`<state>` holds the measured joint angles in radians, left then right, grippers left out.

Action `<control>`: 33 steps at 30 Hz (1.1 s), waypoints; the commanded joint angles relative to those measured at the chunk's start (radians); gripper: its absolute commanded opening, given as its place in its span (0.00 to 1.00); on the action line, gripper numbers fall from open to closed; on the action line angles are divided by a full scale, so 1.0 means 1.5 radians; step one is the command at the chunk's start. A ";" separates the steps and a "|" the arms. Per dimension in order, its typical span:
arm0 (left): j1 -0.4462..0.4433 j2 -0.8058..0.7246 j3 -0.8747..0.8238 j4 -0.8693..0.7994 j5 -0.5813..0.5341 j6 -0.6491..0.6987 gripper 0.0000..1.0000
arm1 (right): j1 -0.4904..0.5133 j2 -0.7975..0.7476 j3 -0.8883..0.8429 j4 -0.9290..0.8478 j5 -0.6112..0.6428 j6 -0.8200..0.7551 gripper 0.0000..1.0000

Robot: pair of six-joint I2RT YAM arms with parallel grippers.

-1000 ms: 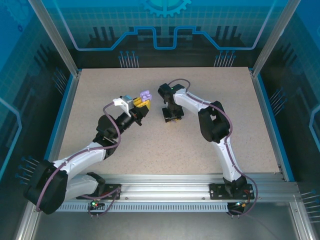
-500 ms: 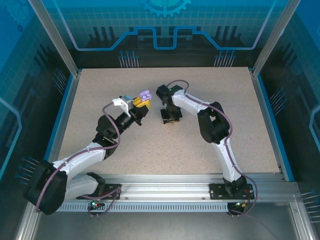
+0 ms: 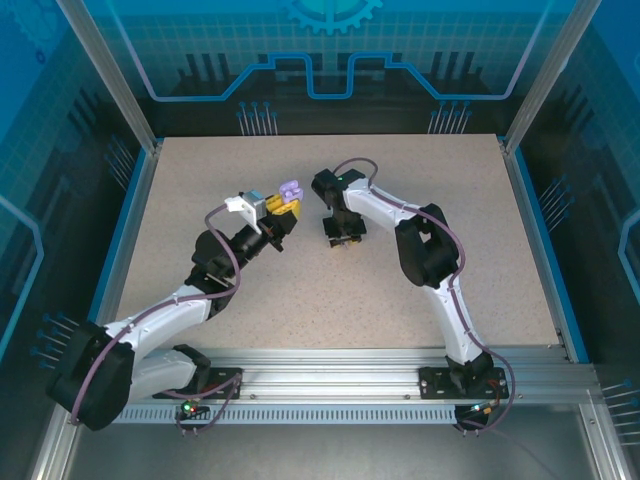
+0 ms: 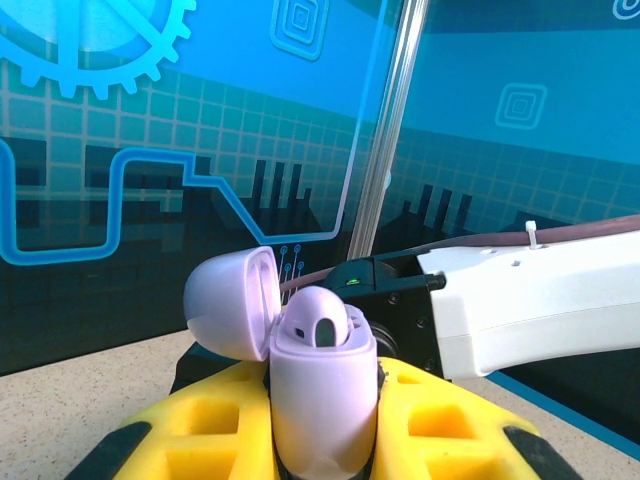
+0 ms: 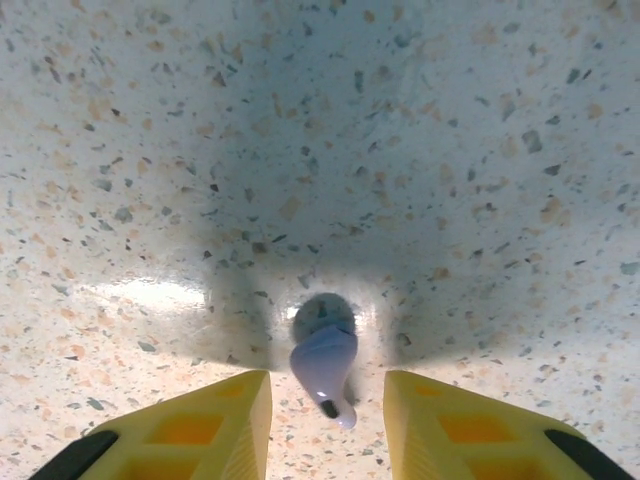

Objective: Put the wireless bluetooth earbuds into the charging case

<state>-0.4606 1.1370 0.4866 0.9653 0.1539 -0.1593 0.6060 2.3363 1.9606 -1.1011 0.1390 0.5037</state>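
**A:** Item 1, top view?

**B:** L gripper [image 3: 285, 207] mid-table, clamped on the purple charging case [image 3: 290, 189]. R gripper [image 3: 342, 237] is just right of it, nose down on the table [image 3: 200, 180]. The bud is too small to make out from up here.

**A:** Item 2, L wrist?

**B:** Case [image 4: 322, 400] sits upright btwn the yellow fingers [image 4: 190, 440], gripped at the lower body. Lid [image 4: 232, 300] is hinged open to the left. There's a dark slot [image 4: 325, 330] in the top; can't tell if a bud sits in it. R arm's white link [image 4: 540, 300] crosses behind, on the right.

**A:** Item 3, R wrist?

**B:** One purple earbud [image 5: 323, 362] lies on the table [image 5: 450, 150] btwn the R gripper's [image 5: 325, 385] fingers [image 5: 200, 425]. Jaws are apart, w/ a gap on each side and no contact. Stem points toward the cam.

**A:** Handling?

**B:** Est.: v. light, hard smooth plastic, rounded, slippery. It's apt to squirt out or roll if pinched off-centre. Take it across the body just above the stem, pads square, soft squeeze. Case is rigid; the hinge is prob. the weak pt.

**A:** View diffs?

**B:** Top gives arm spacing and where the case is rel. to the R claw. L wrist gives lid state. R wrist gives the bud-to-pad gap.
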 commanded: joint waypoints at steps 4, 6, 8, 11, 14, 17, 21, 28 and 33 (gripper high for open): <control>0.005 -0.011 0.013 0.009 -0.002 -0.006 0.00 | -0.008 0.016 0.020 -0.018 0.010 -0.020 0.34; 0.004 -0.009 0.012 0.009 -0.001 -0.008 0.00 | -0.008 0.020 0.026 -0.018 0.005 -0.019 0.33; 0.005 -0.008 0.012 0.011 -0.002 -0.008 0.00 | -0.008 0.025 0.034 -0.018 0.002 -0.019 0.33; 0.004 -0.009 0.012 0.010 -0.002 -0.008 0.00 | -0.006 0.034 0.044 -0.021 -0.001 -0.017 0.33; 0.005 -0.009 0.012 0.010 -0.002 -0.008 0.00 | -0.006 0.041 0.055 -0.024 -0.005 -0.012 0.32; 0.005 -0.008 0.011 0.010 -0.002 -0.007 0.00 | -0.004 0.047 0.061 -0.030 -0.006 0.000 0.30; 0.005 -0.008 0.011 0.011 -0.003 -0.006 0.00 | -0.002 0.052 0.062 -0.038 -0.008 0.022 0.28; 0.004 -0.009 0.008 0.011 -0.003 -0.007 0.00 | 0.002 0.060 0.057 -0.042 0.001 0.024 0.27; 0.005 -0.011 0.007 0.011 -0.004 -0.005 0.00 | 0.002 0.066 0.064 -0.047 0.007 0.018 0.27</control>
<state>-0.4606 1.1370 0.4866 0.9634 0.1539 -0.1593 0.6022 2.3947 2.0373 -1.1271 0.1425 0.5243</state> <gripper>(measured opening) 0.204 0.269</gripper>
